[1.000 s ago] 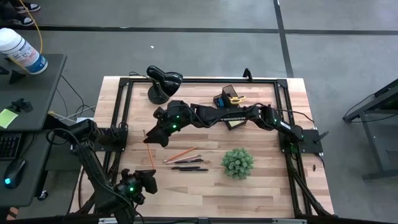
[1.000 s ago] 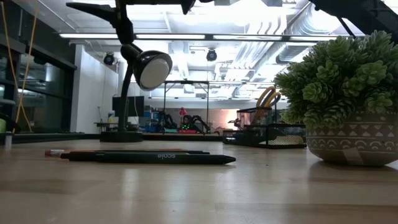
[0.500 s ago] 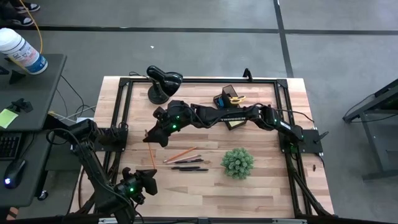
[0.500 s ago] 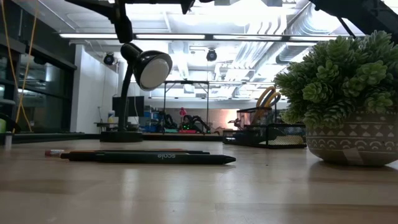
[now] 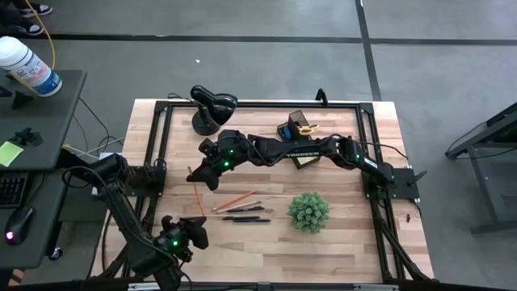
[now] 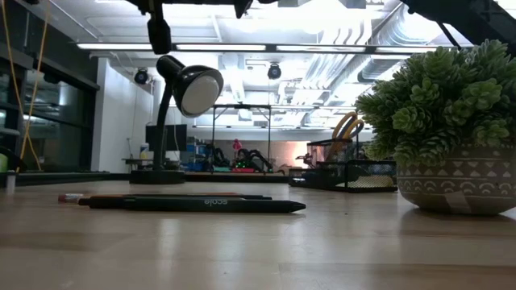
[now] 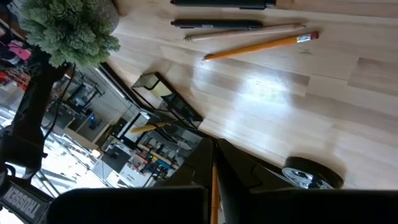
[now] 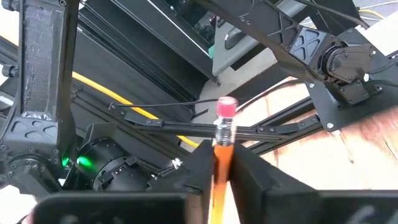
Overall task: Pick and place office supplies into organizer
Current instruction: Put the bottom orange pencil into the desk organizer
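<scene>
My right gripper (image 5: 197,183) reaches from the right to the table's left part and is shut on an orange pencil (image 5: 196,200) with a pink eraser. On the wood near the middle lie another orange pencil (image 5: 234,199), a pale pencil (image 7: 242,32) and three thin black pens (image 5: 246,218). The black organizer (image 5: 297,133) stands at the far side with yellow-handled scissors (image 6: 347,127) upright in it. My left gripper (image 5: 187,236) waits shut at the near left, holding the lower part of the pencil that my right gripper holds. My right gripper pinches the pencil's shaft (image 8: 219,171) between its two fingers, a little below the metal band and eraser (image 8: 226,106), which stick out past the fingers. The fingers lie across the pencil. From above, the rest of the pencil runs toward the near edge to my left gripper.
A green spiky plant in a patterned pot (image 5: 308,212) stands right of the pens. A black domed lamp (image 5: 212,109) stands at the far left. Black frame rails (image 5: 159,153) run along the table's left, far and right sides.
My right gripper has kept its place over the table's left part and has shut on the pencil. The pencils and pens on the wood lie as before.
</scene>
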`<state>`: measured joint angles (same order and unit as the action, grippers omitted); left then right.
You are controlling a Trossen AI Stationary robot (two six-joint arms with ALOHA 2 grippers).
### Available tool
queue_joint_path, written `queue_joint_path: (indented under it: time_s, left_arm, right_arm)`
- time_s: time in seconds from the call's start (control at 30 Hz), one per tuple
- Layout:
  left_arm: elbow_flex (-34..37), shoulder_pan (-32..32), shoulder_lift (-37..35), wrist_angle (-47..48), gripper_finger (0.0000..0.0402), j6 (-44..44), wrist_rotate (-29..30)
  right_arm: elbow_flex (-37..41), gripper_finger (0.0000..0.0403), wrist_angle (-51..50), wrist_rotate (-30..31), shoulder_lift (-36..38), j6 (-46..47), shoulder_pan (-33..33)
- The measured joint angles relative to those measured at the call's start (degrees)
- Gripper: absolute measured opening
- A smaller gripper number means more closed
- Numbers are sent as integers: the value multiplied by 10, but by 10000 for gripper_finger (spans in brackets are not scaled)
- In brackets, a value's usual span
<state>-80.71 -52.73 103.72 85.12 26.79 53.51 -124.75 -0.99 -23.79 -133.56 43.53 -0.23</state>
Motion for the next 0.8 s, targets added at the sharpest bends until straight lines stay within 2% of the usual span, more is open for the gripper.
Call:
queue_joint_path:
  time_s: [0.07, 0.37, 0.8]
  left_arm:
    - [0, 0, 0, -1, 0, 0, 0]
    - [0, -2, 0, -5, 3, -1, 8]
    - [0, -2, 0, -3, 33, -2, 13]
  right_arm:
    - [0, 20, 0, -1, 0, 0, 0]
    - [0, 23, 4, -4, 0, -6, 0]
    - [0, 21, 23, -14, 0, -14, -3]
